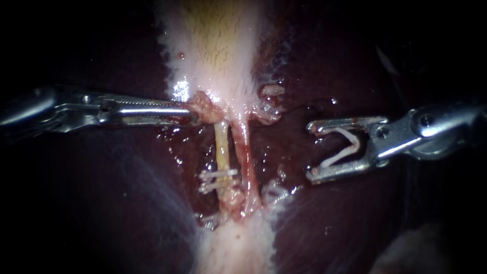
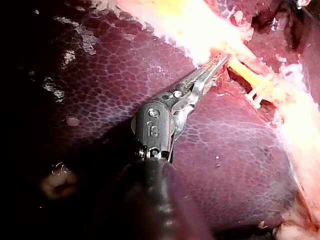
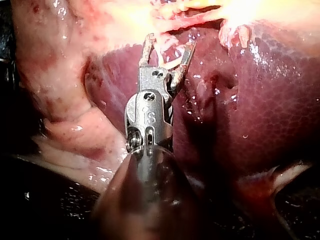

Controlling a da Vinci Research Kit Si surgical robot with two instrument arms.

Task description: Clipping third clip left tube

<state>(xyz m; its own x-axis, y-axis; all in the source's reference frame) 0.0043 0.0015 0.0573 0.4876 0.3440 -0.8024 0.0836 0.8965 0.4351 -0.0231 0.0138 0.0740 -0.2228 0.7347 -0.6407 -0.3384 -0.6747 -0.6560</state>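
two clips [image 1: 219,174] already sit across the left tube [image 1: 221,142], one just below the other near its lower end, so we judge the task about two thirds done. the third clip [image 1: 341,147] is not yet on the tube. it rides in the hand of our right instrument [image 1: 312,150], which grips it from both sides while standing wide, well off to the right of the tubes and over the liver [image 1: 101,203]. our left instrument [image 1: 192,110] has its hand closed on a lump of tissue [image 1: 205,107] at the top of the left tube, so the tube lies stretched and bare between that lump and the two clips. what is left, as we see it, is to bring the right instrument across, set its wide hand around the yellow stretch above the two clips, and squeeze. in the way stands the right tube [image 1: 244,152], reddish and just beside the left one on the side we come from; the hand must reach past it without catching it.
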